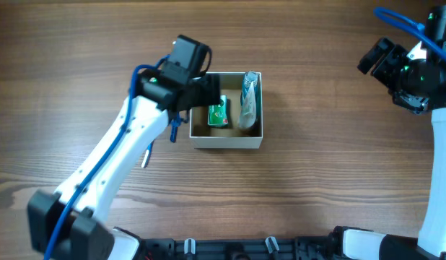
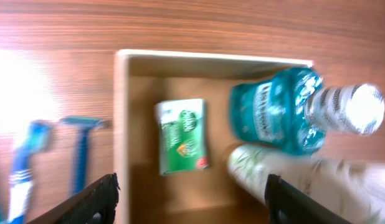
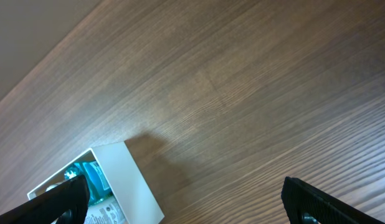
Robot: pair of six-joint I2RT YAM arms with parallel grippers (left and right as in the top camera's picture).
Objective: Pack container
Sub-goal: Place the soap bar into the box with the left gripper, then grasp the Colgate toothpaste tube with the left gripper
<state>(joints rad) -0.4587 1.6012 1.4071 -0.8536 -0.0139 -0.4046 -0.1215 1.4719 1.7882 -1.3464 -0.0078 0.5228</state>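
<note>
While the container (image 1: 226, 141) sits on the tabletop (image 1: 324, 188) in the overhead view, we see the left arm (image 1: 115, 148) reaching over its left wall. The right arm (image 1: 414, 72) is well apart from it, off to its right. Inside the container a green packet (image 1: 218, 113) lies flat, and a pale tube (image 1: 246, 115) rests against the right wall.

From the left wrist, the left jaws stand wide apart with nothing between them, hanging above the container. The packet lies on the tan floor, with bare floor around it. A teal mouthwash bottle (image 2: 273, 112) and the tube lie just beside it, crowded together. Outside the container's wall, a blue razor (image 2: 80, 152) and a toothbrush (image 2: 24, 168) lie on the wood, not yet packed.

From the right wrist, the right jaws are also spread and empty. Only a white corner of the container shows, low in the frame.

We judge the container light, with thin card walls that would buckle under a hard pinch. It would also slide easily on the wood. A gentle hold on one wall near a corner looks soundest to us, one jaw inside and one outside.
</note>
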